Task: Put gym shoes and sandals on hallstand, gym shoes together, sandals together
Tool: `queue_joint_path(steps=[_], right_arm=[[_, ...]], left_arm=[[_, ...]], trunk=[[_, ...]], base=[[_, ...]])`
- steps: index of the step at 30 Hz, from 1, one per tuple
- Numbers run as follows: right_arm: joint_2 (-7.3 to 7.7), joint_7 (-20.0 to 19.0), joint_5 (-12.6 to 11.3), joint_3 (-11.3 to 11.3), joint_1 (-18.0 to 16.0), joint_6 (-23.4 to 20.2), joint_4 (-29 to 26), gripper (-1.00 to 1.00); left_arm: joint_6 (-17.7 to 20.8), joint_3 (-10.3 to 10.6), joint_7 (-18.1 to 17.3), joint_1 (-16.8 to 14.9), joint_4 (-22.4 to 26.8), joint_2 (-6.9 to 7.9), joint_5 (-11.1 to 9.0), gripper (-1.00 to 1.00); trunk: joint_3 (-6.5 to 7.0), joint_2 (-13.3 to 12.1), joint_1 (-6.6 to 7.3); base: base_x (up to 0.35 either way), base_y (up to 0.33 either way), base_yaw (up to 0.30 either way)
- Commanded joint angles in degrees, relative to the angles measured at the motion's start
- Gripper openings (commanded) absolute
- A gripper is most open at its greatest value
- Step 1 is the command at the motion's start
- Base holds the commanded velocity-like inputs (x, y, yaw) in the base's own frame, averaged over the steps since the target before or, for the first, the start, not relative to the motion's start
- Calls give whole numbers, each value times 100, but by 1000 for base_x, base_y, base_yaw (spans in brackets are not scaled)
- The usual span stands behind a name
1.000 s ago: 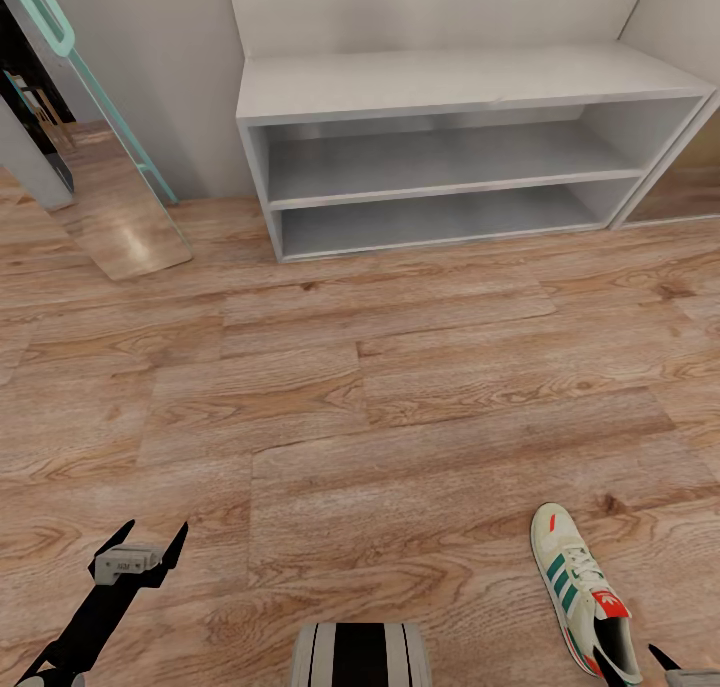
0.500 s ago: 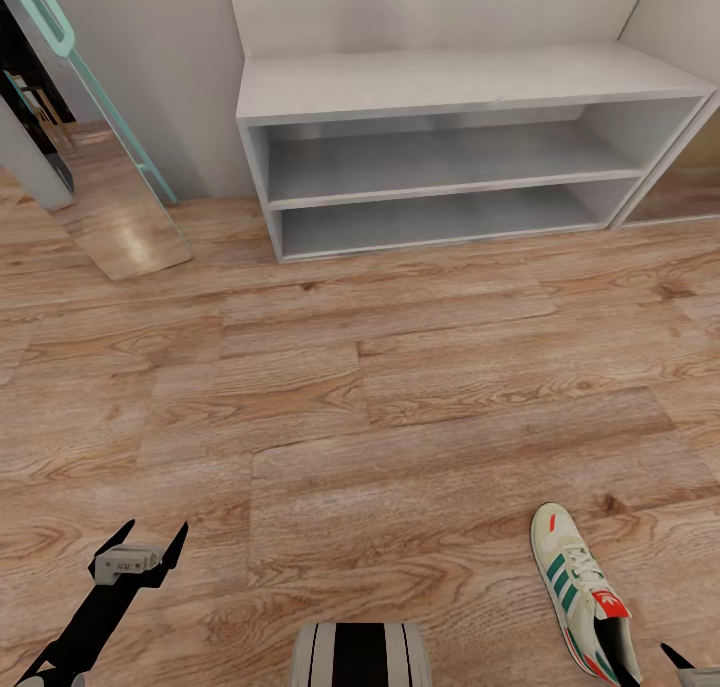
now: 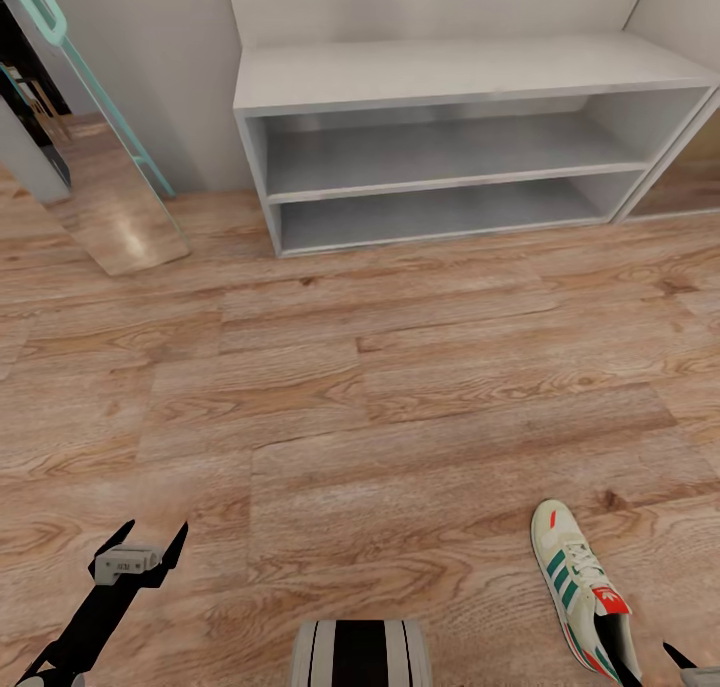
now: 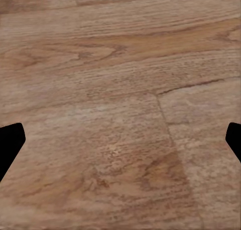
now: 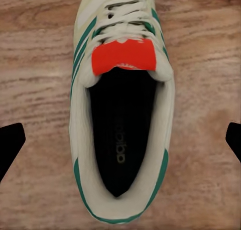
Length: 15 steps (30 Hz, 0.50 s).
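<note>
Both black grippers are hanging wide open and empty: left gripper over bare wood-plank floor, right gripper, mostly cut off, straddling a cream green-striped sneaker.

A tall mirror with a mint-green frame leans against the pale grey wall at the far left in the head view. Its glass reflects wood planks, with one bright spot of light on them. In the mirror there is a dark opening, and something like chair legs shows inside, too small to tell. At the far right, near the white wall, a low panel reflects brown wood.
</note>
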<state>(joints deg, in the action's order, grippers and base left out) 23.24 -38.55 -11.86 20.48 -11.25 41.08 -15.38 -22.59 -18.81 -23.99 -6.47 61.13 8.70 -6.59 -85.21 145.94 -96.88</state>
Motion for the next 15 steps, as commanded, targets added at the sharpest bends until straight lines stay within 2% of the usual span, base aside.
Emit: queue_joint_path(steps=[1, 15], right_arm=[[0, 0, -1, 1, 0, 0, 0, 100], [-2, -5, 27, -4, 0, 5, 0, 100]], left_arm=[[0, 0, 0, 0, 0, 0, -1, 100], [0, 4, 0, 4, 0, 0, -1, 100]], trunk=[[-23, 2, -2], [-45, 3, -5]], base=[[0, 0, 0], [0, 0, 0]])
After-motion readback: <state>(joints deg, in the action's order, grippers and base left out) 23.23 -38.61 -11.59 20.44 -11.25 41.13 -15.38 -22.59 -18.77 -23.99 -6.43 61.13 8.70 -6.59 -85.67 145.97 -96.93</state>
